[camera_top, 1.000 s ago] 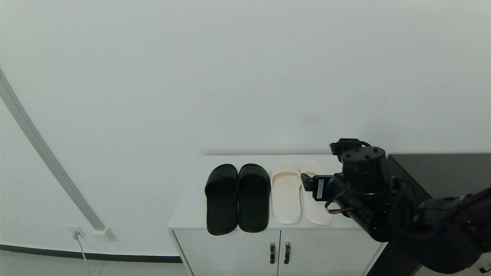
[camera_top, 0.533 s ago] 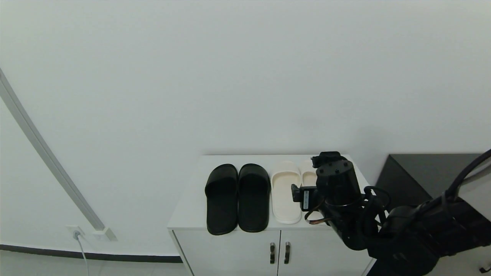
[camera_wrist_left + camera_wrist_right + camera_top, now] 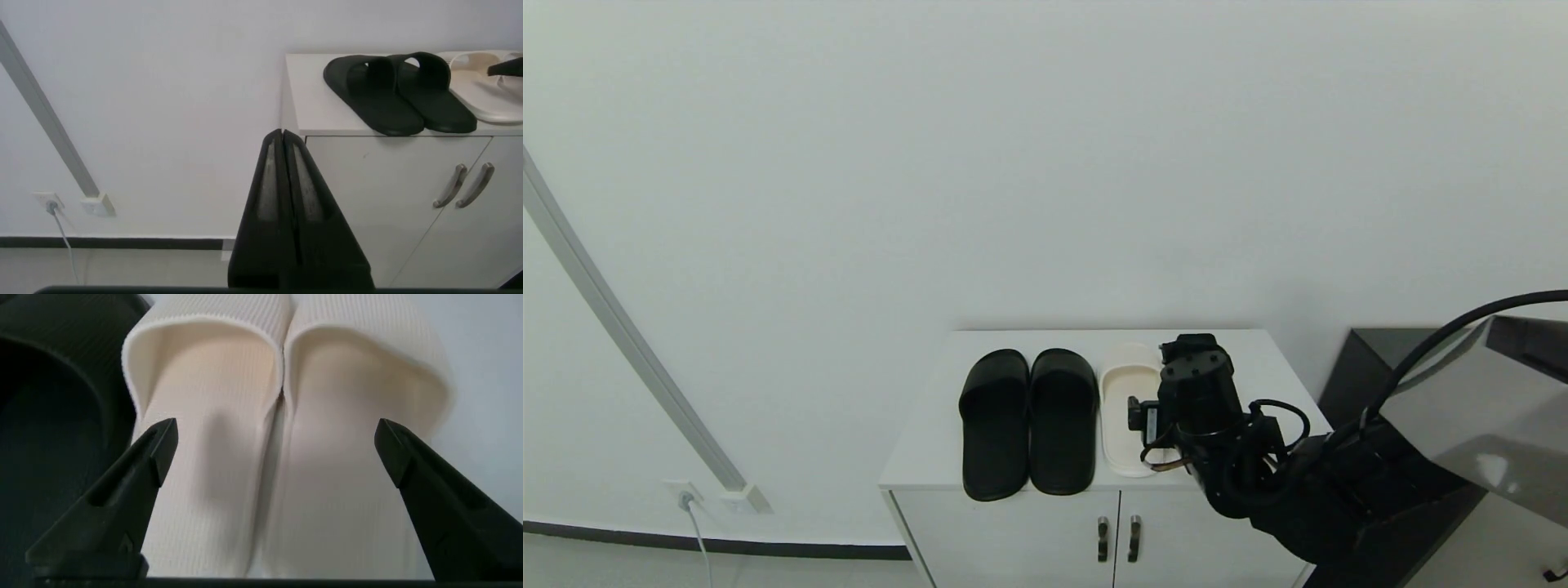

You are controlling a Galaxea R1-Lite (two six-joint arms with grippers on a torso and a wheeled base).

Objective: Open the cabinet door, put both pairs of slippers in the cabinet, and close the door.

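Nothing of the job looks done yet. Nearest, the left gripper (image 3: 283, 143) hangs low in front of the cabinet (image 3: 931, 441), fingers pressed together and holding nothing. The two doors (image 3: 1013, 539) are shut, handles (image 3: 1103, 539) untouched. On top, the black slippers (image 3: 1029, 420) sit side by side next to the white slippers (image 3: 1129, 408). The right gripper (image 3: 275, 433) is spread wide over the white pair, possibly not yet touching. Opening, loading both pairs and closing all remain.
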